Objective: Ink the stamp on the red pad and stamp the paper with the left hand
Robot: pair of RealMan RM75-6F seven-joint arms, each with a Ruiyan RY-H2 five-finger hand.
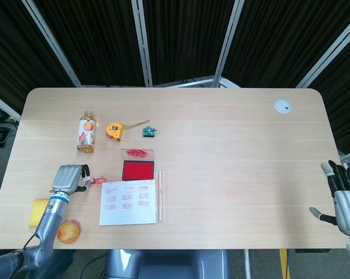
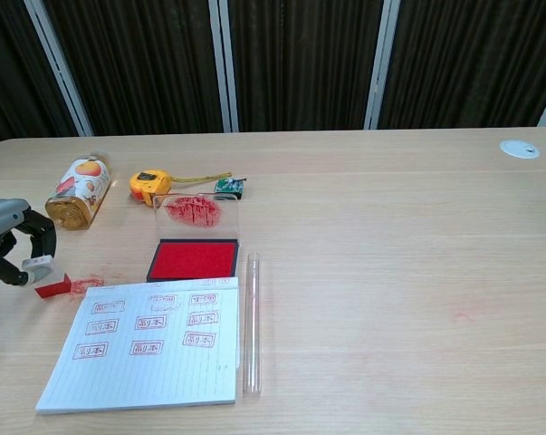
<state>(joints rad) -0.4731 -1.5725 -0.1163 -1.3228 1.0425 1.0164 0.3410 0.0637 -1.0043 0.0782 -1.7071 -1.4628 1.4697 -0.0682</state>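
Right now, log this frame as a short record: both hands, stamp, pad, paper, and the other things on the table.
left hand: fingers curled around the stamp's clear handle, left of the paper
right hand: at the table's right edge, fingers apart, holding nothing
stamp: red base on the table, red smears beside it
red pad: lid open and upright, ink exposed
paper: already bears nine red imprints
clear tube: lying along the paper's right edge
others: bottle, tape measure

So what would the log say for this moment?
left robot hand: on stamp | red pad: open | paper: stamped | right robot hand: idle
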